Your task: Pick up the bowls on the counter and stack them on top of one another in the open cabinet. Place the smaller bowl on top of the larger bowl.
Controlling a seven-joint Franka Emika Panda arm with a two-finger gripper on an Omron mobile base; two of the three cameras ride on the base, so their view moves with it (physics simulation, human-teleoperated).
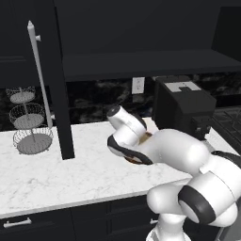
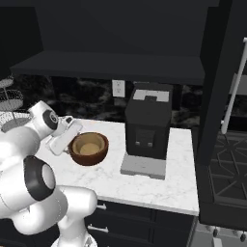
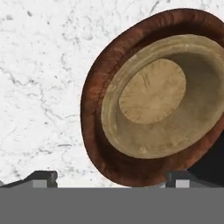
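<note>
Reaching low over the counter (image 1: pixel 56 169), the arm hides most of the larger bowl (image 1: pixel 136 160) in the left base view. From the right base view, the smaller bowl (image 2: pixel 89 147) sits nested inside the larger bowl (image 2: pixel 84 158), just left of a black coffee machine (image 2: pixel 147 128), under the open cabinet (image 2: pixel 111 65). In the hand view, the gripper (image 3: pixel 111 178) is spread wide, one fingertip (image 3: pixel 177 177) at the larger bowl's rim (image 3: pixel 94 131).

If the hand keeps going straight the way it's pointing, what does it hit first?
Most likely the near rim of the larger bowl, which has the smaller bowl nested inside it on the counter. The hand looks open, straddling that rim; depth is hard to judge.
</note>
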